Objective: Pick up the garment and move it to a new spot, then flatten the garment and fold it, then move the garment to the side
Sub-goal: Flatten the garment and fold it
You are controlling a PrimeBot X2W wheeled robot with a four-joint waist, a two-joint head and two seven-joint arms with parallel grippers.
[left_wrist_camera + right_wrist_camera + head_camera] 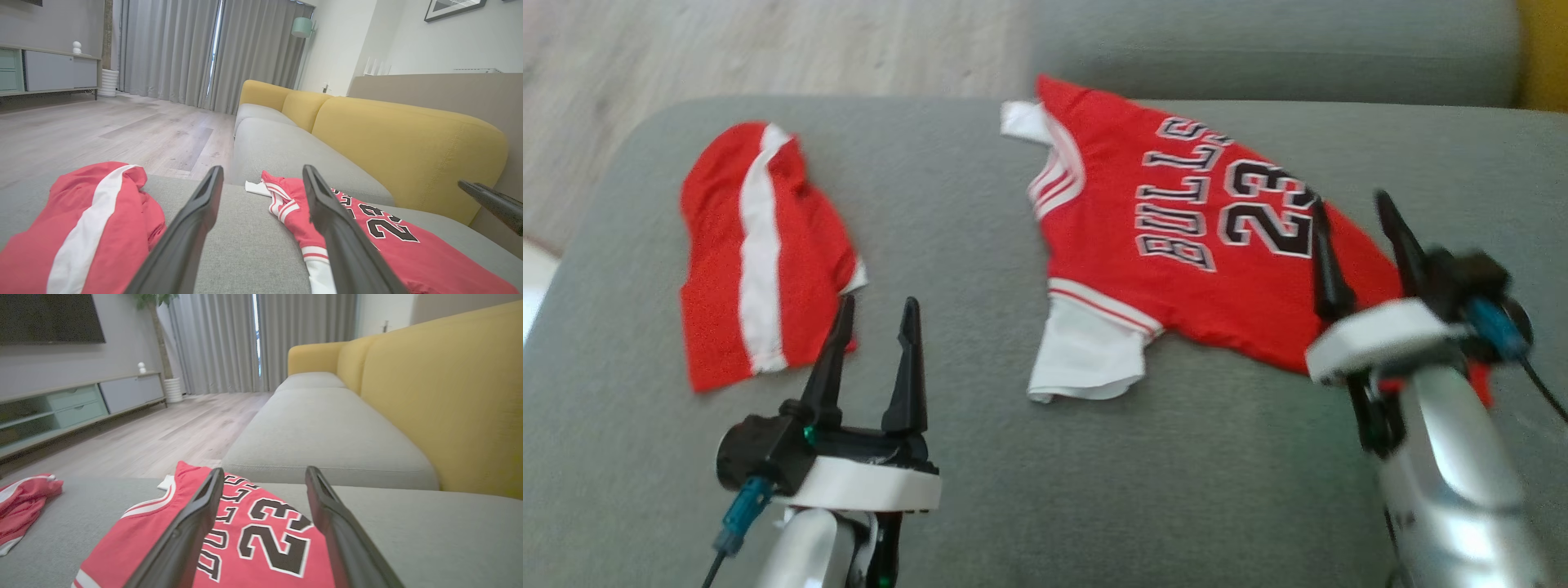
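The garment, a red jersey (pixel 1176 245) with "BULLS 23" lettering and white sleeves, lies spread and slightly rumpled on the grey sofa seat (pixel 947 204). My right gripper (pixel 1347 202) hovers over the jersey's right part, by the number, open with nothing between its fingers. In the right wrist view the jersey (pixel 143 539) lies just under the open right gripper (pixel 265 471). My left gripper (pixel 878 310) stands open over bare cushion, left of the jersey. The left wrist view has the left gripper (pixel 262 169) with the jersey (pixel 429 261) to its right.
A second red garment with a white stripe (pixel 727 245) lies crumpled at the left of the cushion, just beyond my left fingers. The yellow backrest (pixel 408 143) runs along the right. Wooden floor (pixel 727 49) lies past the cushion's far edge.
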